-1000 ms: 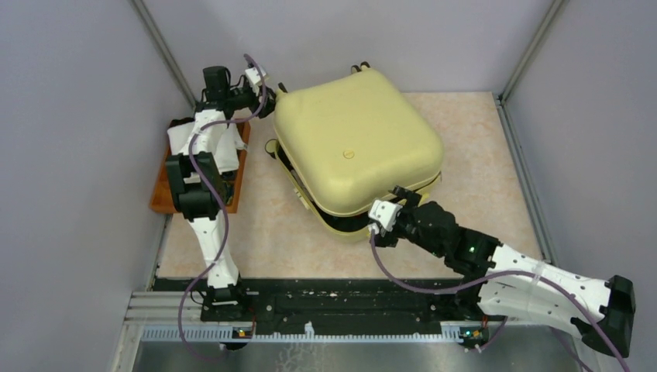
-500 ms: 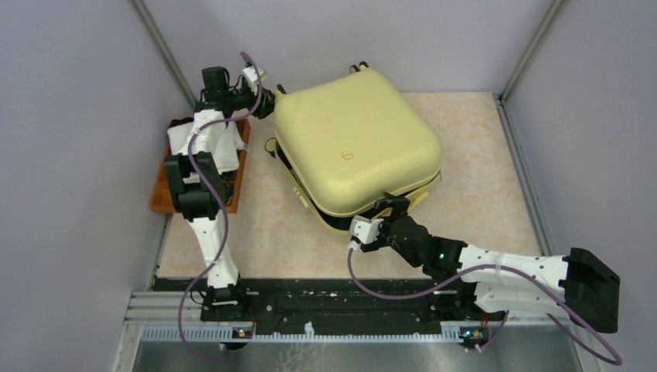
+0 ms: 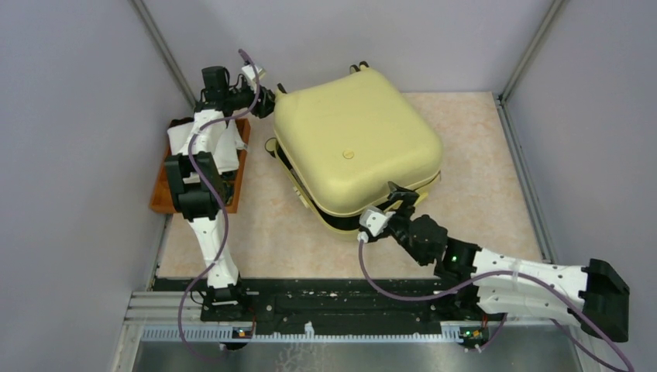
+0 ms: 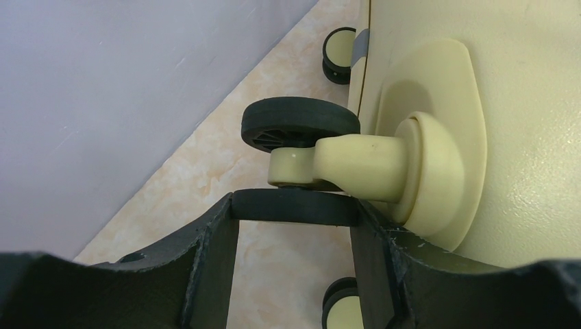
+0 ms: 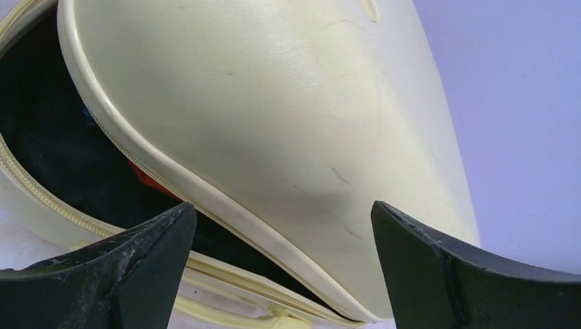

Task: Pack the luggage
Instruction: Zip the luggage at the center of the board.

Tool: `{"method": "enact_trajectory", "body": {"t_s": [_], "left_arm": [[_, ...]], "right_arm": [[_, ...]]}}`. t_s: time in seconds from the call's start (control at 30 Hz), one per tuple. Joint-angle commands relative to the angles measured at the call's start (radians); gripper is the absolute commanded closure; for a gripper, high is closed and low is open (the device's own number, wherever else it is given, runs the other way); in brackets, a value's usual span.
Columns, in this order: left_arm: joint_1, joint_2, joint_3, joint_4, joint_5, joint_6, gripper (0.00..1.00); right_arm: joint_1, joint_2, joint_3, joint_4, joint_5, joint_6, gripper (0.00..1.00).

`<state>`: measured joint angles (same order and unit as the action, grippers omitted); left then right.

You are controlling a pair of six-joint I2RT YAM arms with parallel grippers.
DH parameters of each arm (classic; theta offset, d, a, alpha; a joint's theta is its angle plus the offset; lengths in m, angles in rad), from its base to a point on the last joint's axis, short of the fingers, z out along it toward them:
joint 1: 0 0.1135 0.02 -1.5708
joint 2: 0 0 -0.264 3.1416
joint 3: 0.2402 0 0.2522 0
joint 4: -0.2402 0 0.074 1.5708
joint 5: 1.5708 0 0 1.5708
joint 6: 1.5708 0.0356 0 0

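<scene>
So, my left hand is clamped on a wheel of the luggage, right hand spread wide by its near edge.

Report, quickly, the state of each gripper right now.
Left gripper: closed on a wheel of the luggage.
Right gripper: open wide, facing the luggage, holding nothing.
</scene>
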<state>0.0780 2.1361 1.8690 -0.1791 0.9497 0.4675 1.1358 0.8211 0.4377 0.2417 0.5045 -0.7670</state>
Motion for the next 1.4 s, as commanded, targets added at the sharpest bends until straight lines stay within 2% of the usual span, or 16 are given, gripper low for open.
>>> {"method": "enact_trajectory", "body": {"t_s": [0.0, 0.1, 0.37, 0.67, 0.77, 1.1, 1.37], "left_arm": [[-0.010, -0.049, 0.061, 0.135, 0.021, -0.106, 1.00], [-0.010, -0.047, 0.067, 0.140, 0.020, -0.136, 1.00], [-0.010, -0.047, 0.065, 0.146, 0.023, -0.174, 1.00], [-0.010, -0.041, 0.071, 0.168, 0.019, -0.223, 1.00], [-0.010, -0.038, 0.075, 0.173, 0.021, -0.238, 1.00], [-0.016, -0.042, 0.098, 0.172, 0.018, -0.278, 1.00], [-0.021, -0.049, 0.086, 0.172, 0.028, -0.294, 1.00]], "right_arm": [[0.010, 0.103, -0.033, 0.209, 0.023, -0.034, 0.01], [0.010, 0.166, -0.060, 0.333, 0.045, -0.052, 0.01], [0.026, 0.201, -0.090, 0.356, 0.035, -0.067, 0.01], [0.060, 0.069, -0.071, 0.139, 0.031, -0.007, 0.01], [0.062, 0.047, -0.078, 0.125, 0.042, 0.004, 0.01], [0.062, 0.182, -0.092, 0.309, 0.065, -0.056, 0.01], [0.062, 0.350, -0.129, 0.649, 0.143, -0.184, 0.01]]}}
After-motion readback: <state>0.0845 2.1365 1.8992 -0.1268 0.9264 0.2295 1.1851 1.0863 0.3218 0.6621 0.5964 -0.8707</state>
